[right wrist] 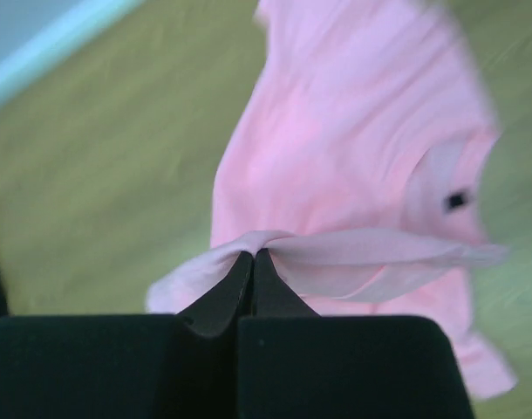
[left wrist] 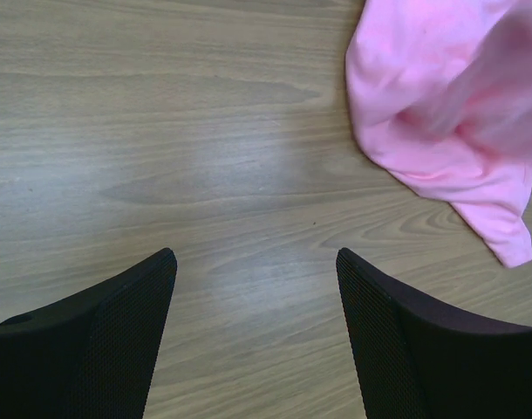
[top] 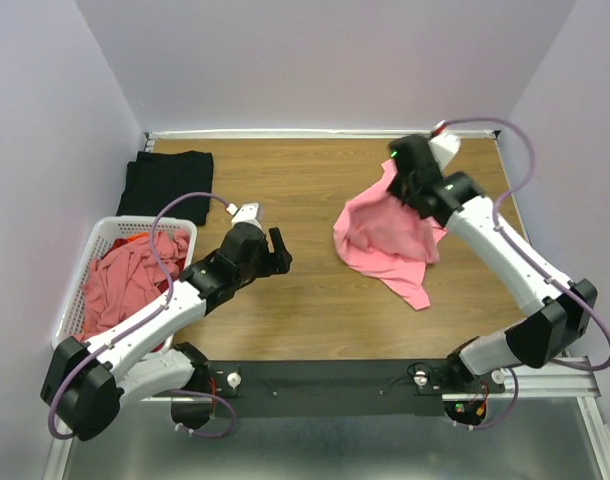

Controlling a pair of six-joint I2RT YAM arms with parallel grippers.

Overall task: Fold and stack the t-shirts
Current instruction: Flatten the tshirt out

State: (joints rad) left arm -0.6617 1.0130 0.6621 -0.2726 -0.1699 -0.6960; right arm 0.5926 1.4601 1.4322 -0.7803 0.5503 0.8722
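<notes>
Pinching the pink t-shirt (right wrist: 353, 175), the right hand (right wrist: 251, 257) is clamped, clear only wrist-side; the left hand (left wrist: 253, 255) gapes empty.

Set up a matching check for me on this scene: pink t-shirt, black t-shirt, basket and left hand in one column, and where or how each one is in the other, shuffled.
Things:
1. pink t-shirt
2. black t-shirt
3. white basket
4. left hand

Places or states:
a. open over the bare table
b. lying in the far left corner
c. pinched in the shut right hand
d. at the left edge, filled with salmon shirts

Pairs: 1-c, 2-b, 3-d, 4-a.
</notes>
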